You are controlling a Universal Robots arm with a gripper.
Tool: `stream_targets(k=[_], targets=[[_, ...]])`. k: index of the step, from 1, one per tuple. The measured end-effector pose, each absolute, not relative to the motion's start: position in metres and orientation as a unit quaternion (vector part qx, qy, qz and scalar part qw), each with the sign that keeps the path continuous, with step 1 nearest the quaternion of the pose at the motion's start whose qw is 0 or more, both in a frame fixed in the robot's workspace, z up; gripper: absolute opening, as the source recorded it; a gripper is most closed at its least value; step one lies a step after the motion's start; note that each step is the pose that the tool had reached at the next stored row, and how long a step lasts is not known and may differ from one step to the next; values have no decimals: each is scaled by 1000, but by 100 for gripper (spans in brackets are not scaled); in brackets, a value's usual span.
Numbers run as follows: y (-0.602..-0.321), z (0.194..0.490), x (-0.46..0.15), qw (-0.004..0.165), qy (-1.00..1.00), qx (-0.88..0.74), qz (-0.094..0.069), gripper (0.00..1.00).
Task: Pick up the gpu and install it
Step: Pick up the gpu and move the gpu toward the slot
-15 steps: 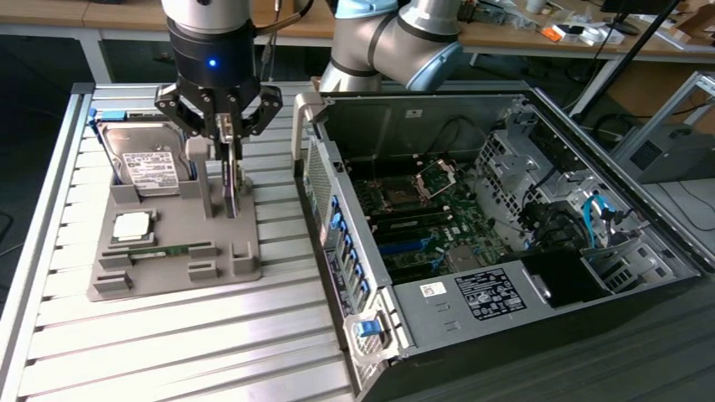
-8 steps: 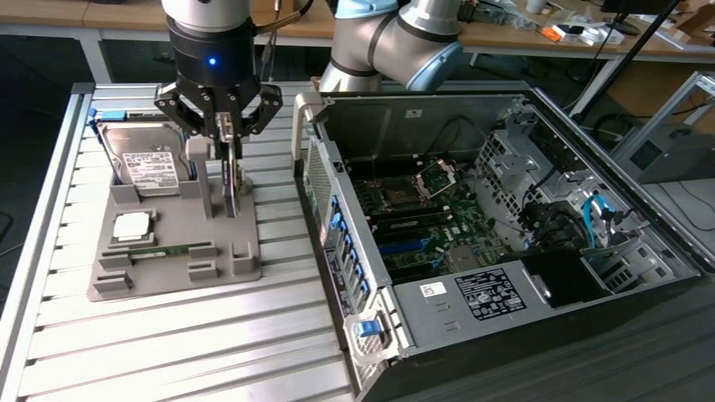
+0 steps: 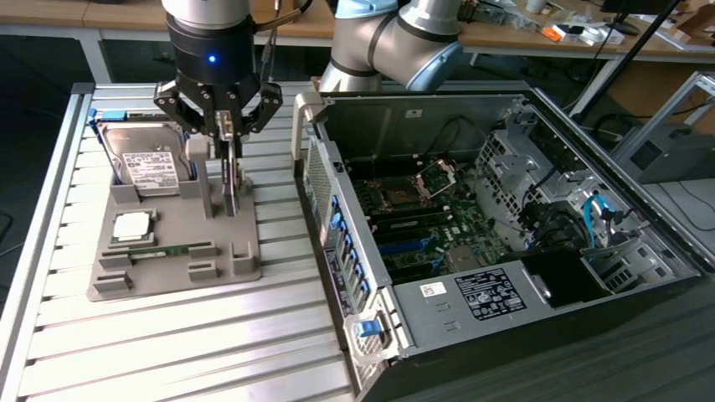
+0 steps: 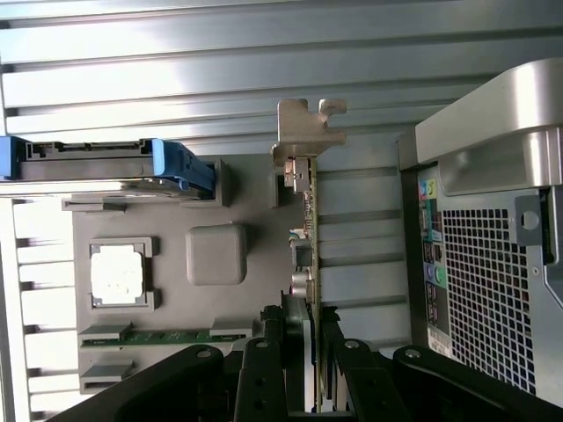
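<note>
Gripping the gpu (image 3: pixel 231 186) by its top edge, the gripper (image 3: pixel 228 132) sits straight above the card w/ both fingers closed on its flat faces. The card stands on edge in the grey holder tray (image 3: pixel 167 280), w/ the hard drive (image 3: pixel 151 163) near at its 9 o'clock. In the exterior view the card's long axis runs approx 12-to-6 o'clock, and the open PC case (image 3: pixel 424 96) lies at 3 o'clock from the gripper, near but apart. Wrist view: the gpu (image 4: pixel 308 220) runs lengthwise away from the gripper (image 4: pixel 310 369), w/ its metal bracket (image 4: pixel 308 123) at the far end.
</note>
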State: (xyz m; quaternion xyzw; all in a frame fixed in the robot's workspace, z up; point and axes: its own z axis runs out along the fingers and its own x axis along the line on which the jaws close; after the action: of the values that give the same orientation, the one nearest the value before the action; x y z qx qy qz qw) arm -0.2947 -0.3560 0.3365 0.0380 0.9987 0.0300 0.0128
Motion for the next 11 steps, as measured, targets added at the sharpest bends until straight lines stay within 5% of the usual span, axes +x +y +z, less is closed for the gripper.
stream_targets(k=[11], targets=[[-356,340,-295,13,999,38,30,27]])
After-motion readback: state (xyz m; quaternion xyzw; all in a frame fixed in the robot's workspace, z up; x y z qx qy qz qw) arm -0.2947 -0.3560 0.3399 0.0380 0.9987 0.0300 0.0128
